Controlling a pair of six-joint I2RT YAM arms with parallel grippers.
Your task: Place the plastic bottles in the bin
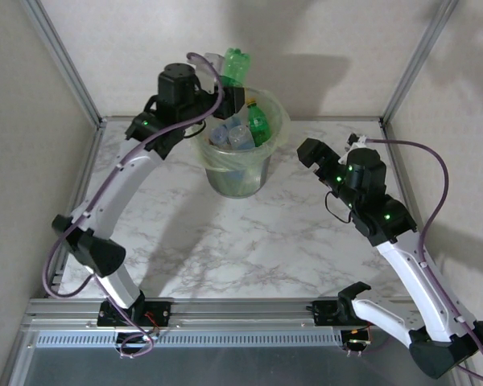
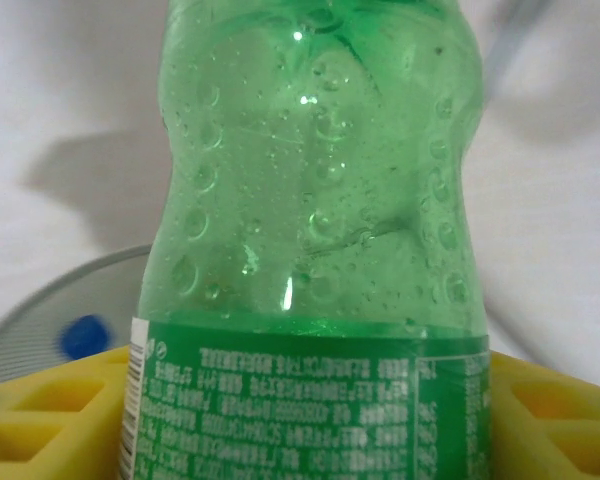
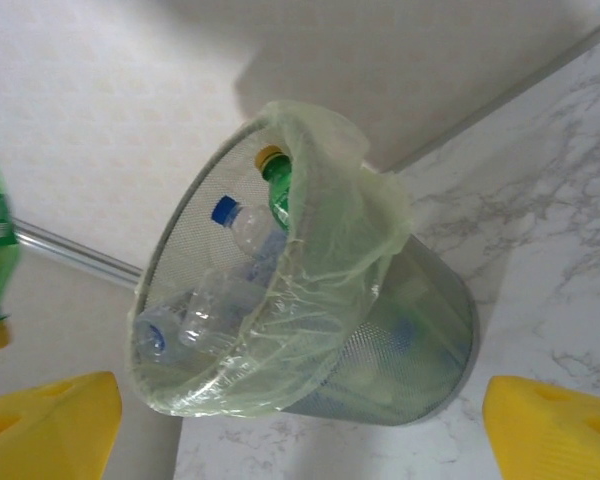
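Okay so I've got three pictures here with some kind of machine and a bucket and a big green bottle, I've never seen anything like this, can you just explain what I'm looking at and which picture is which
You are looking at two robot arms bolted to the near edge of a marble-patterned table. The wide picture comes from a fixed camera above and behind them. The other two come from small cameras on each arm's wrist; the yellow shapes at their lower edges are that arm's own fingers.

On the table stands the bin, a mesh bucket with a pale-green bag liner, already holding several plastic bottles.

The left gripper holds a green bottle above the bin's rim, ready to drop it in. That bottle takes up most of the left wrist picture.

The right gripper is open and holds nothing; its camera looks at the bin from the side.
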